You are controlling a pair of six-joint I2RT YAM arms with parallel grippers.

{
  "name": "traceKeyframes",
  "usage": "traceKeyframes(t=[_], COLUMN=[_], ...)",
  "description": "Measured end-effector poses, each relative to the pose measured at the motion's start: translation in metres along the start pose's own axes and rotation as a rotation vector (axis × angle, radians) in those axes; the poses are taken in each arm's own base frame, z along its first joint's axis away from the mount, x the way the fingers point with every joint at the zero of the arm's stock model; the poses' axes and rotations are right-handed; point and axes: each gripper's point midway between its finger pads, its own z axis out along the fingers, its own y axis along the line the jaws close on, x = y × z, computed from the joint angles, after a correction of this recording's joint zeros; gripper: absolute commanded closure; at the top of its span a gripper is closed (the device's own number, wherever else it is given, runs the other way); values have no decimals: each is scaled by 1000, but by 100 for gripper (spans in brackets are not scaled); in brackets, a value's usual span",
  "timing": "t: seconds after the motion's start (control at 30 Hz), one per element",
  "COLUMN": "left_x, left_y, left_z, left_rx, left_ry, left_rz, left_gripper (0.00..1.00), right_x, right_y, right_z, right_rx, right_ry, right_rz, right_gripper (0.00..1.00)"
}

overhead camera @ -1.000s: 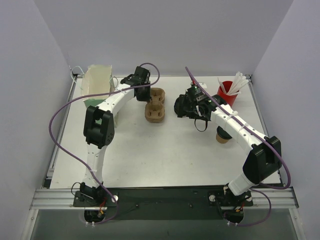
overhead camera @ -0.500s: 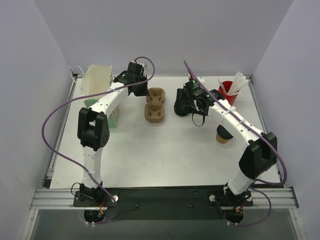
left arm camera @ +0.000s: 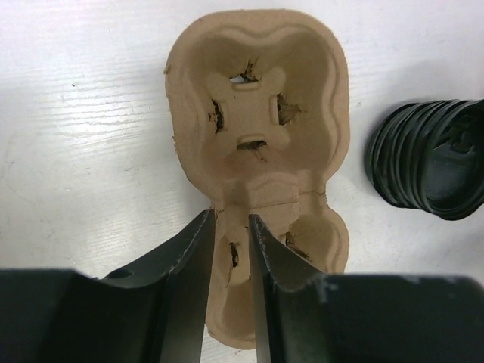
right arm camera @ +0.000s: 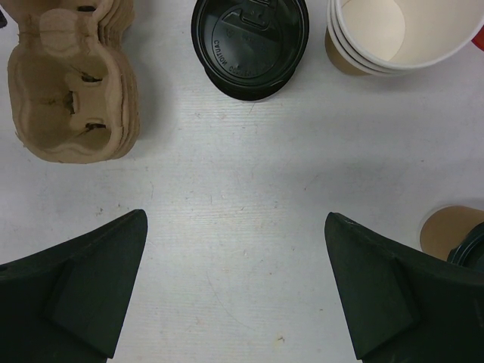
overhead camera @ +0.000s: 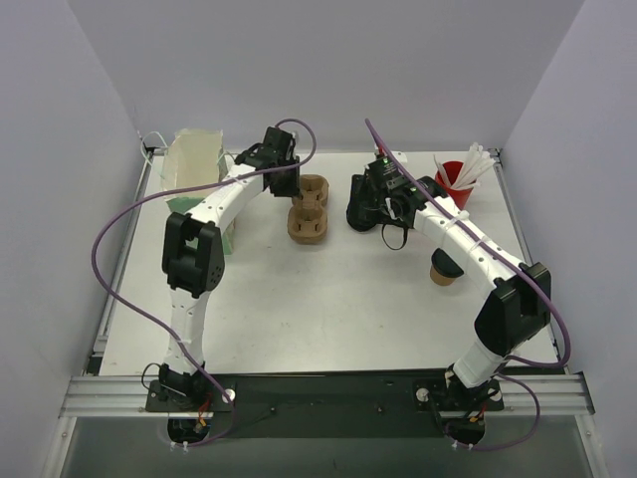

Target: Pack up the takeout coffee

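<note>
The takeout coffee point(overhead camera: 443, 269), a brown paper cup with a black lid, stands on the table to the right, under my right forearm. It shows at the right wrist view's lower right corner point(right arm camera: 452, 233). My right gripper point(overhead camera: 370, 211) point(right arm camera: 234, 219) is open wide over bare table, left of the cup and holding nothing. My left gripper point(overhead camera: 286, 179) point(left arm camera: 229, 221) hangs over the near left well of a pulp cup carrier point(overhead camera: 309, 211) point(left arm camera: 257, 98). Its jaws are slightly apart, astride the carrier's left rim.
A stack of black lids point(right arm camera: 249, 41) point(left arm camera: 427, 170) sits between carrier point(right arm camera: 72, 83) and stacked lidless paper cups point(right arm camera: 393, 34). A red cup of white sticks point(overhead camera: 453, 184) is at the back right. A pale bag point(overhead camera: 194, 164) stands at the back left.
The left gripper swung back to the left, then returned right over the carrier, and its jaws have parted. The right gripper moved slightly toward the back.
</note>
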Motion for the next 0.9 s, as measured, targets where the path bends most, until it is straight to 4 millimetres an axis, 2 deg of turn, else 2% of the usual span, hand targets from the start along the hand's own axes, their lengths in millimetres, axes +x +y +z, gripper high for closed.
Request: traceKeyframes(t=[0.27, 0.9], left_x=[21, 20], left_y=[7, 10], left_z=[19, 25], left_rx=[-51, -73], left_ry=[55, 50], left_rz=[14, 19], left_gripper=[69, 71], right_x=[0, 2], right_y=[0, -1], right_z=[0, 1], right_rx=[0, 3], right_ry=[1, 6], right_rz=[0, -1], right_gripper=[3, 3])
